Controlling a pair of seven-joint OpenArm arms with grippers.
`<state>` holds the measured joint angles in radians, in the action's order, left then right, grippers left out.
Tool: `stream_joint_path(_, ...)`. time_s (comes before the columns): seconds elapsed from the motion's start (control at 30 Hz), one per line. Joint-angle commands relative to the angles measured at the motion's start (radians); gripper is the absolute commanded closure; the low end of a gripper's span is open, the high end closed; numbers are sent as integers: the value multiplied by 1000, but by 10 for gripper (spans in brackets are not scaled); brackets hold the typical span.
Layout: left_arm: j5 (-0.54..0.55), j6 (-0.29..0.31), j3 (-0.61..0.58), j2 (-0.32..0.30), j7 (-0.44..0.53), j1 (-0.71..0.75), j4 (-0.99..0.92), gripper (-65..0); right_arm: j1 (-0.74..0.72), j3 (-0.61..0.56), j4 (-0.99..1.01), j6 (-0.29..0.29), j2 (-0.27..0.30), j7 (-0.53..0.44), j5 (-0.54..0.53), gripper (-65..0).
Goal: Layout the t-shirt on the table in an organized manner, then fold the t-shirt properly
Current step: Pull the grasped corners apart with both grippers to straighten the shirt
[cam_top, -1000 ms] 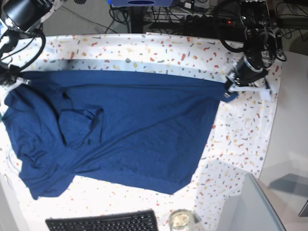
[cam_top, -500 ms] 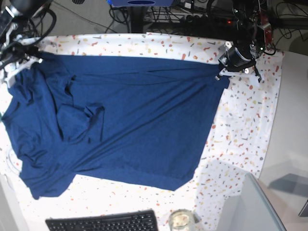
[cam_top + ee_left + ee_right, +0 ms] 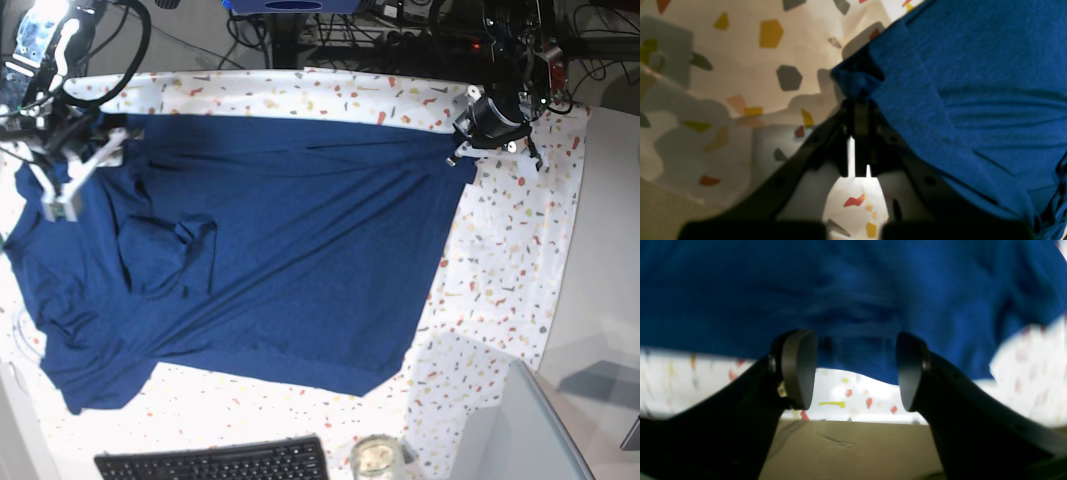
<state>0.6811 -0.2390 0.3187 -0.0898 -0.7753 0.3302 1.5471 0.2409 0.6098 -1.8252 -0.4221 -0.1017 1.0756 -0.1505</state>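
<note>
T-shirt spread over the speckled tabletop, one corner pinched, the other let go

The navy t-shirt [image 3: 270, 250] lies across most of the tabletop [image 3: 520, 260], its upper edge running along the far edge and its lower hem slanting toward the near edge, with a rumpled fold near the sleeve end. The left claw [image 3: 857, 100] is clamped on the shirt's far corner, cloth bunched at its tips, jaws together. The right claw [image 3: 855, 370] stands wide with nothing between its pads [image 3: 796, 368], above the shirt's edge at the opposite far corner. A keyboard [image 3: 215, 462] and a jar [image 3: 378, 457] sit at the near edge
</note>
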Motion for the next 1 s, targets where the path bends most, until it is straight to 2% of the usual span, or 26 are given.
stream_joint_path(0.0, 1, 0, 3, -9, 6, -3, 17, 0, -2, 51, -20, 7, 4, -16, 1, -359)
stream_joint_path(0.17, -2, 0, 3, 2, 6, -3, 17, 0, -16, 207, 26, -2, 6, -19, -4, -371)
stream_joint_path(0.23, -2, 2, 3, 2, 6, -3, 17, 0, -36, 272, 83, -50, 15, -19, -41, -428)
stream_joint_path(0.33, -1, 0, 3, 3, 6, -3, 17, 0, -67, 347, 190, -133, 63, -19, -85, -506)
stream_joint_path(0.4, -1, 0, 3, 3, 4, -3, 17, 0, -84, 365, 256, -131, 87, -19, -88, -531)
stream_joint_path(0.5, -2, 0, 3, 3, 3, -3, 17, 0, -90, 368, 333, -134, 112, -25, -93, -530)
stream_joint_path(0.6, -2, 2, 3, 2, 3, -3, 17, 0, -105, 362, 397, -145, 118, -73, -94, -528)
stream_joint_path(0.77, -2, 2, 3, 2, 3, -3, 17, 0, -133, 361, 468, -245, 118, -87, -91, -527)
stream_joint_path(0.83, -2, 2, 3, 2, 3, -3, 19, 0, -143, 361, 486, -252, 118, -94, -90, -524)
stream_joint_path(0.9, -2, 2, 3, 2, 3, -3, 19, 0, -145, 361, 493, -257, 133, -88, -94, -470)
stream_joint_path(0.97, -2, 2, 3, 2, 1, -3, 19, 0, -148, 361, 494, -258, 142, -87, -103, -360)
